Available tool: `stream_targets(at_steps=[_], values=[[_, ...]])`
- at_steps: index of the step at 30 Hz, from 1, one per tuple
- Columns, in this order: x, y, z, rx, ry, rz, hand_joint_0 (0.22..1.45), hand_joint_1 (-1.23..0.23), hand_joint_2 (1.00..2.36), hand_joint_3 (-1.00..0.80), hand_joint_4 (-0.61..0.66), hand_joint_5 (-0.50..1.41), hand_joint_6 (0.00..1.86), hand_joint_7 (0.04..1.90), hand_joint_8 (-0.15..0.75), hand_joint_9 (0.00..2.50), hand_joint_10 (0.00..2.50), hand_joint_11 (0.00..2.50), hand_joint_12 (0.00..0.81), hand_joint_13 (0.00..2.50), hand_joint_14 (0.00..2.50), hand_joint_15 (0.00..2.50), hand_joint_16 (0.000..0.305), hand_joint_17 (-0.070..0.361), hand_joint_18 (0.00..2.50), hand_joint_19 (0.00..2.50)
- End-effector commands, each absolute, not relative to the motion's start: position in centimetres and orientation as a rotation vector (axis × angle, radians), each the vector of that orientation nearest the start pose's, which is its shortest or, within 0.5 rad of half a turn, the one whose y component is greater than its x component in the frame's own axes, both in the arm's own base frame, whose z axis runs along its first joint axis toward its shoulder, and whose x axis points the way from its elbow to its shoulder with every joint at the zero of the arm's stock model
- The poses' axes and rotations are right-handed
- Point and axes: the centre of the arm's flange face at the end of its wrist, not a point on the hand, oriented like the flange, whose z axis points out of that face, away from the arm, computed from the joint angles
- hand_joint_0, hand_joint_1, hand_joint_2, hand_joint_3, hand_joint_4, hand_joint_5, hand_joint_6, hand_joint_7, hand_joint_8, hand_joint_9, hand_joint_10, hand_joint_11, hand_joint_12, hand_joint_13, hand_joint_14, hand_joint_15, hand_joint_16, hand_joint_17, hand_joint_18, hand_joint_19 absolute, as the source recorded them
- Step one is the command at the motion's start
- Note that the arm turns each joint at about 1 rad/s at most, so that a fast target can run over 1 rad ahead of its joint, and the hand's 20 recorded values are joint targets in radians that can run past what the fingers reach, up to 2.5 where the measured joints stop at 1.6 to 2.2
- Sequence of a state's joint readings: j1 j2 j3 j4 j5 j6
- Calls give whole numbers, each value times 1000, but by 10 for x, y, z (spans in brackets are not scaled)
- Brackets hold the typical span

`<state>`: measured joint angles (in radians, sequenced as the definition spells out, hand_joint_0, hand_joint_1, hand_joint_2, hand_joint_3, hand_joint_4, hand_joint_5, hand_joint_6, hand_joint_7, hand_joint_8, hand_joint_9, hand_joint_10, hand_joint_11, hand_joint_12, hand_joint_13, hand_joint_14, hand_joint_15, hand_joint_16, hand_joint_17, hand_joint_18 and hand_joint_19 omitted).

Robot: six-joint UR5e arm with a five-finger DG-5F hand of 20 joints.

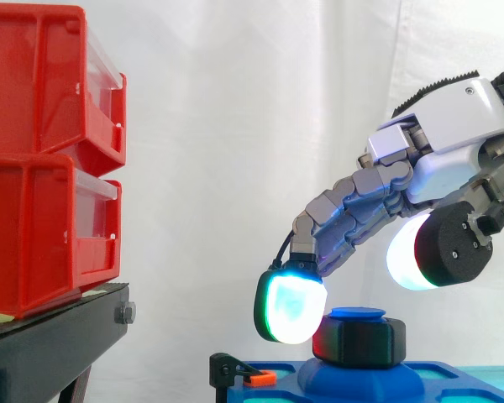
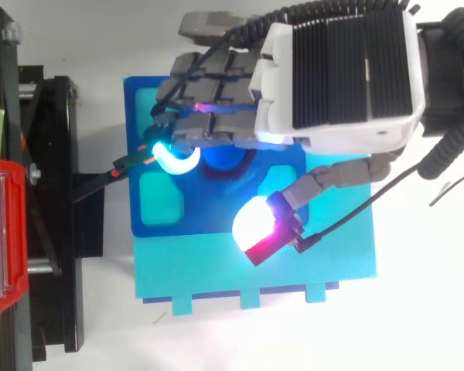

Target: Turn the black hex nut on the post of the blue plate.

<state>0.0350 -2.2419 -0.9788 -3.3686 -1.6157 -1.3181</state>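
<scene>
Hand (image 1: pixel 454 143) over plate (image 2: pixel 135 116), fingers loosely open w/ nothing held: one fingertip (image 1: pixel 290 306) at left edge of nut (image 1: pixel 359 340), thumb pad (image 1: pixel 403 252) up right, clear of it. Bins (image 1: pixel 42 159) well left, open gap btwn.

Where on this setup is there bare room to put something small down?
Bare: the cyan base between the blue plate and its notched edge, and the white surface beyond. Crowded: around the black hex nut under the hand, and by the clamp toward the black stand.
</scene>
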Motion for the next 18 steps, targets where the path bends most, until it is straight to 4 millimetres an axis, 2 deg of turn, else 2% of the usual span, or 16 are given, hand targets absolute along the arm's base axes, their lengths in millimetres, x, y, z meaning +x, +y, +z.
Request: stream_targets(at_steps=[1,18], values=[[723,-112,339,171,1876,240,467,-398,1000,-500,221,-188,502,793,259,375,0,0,378,305,0,0,56,127,123,0],[716,-148,340,125,1863,233,466,-398,1000,-500,221,-188,502,788,261,375,0,0,379,306,0,0,56,126,123,0]])
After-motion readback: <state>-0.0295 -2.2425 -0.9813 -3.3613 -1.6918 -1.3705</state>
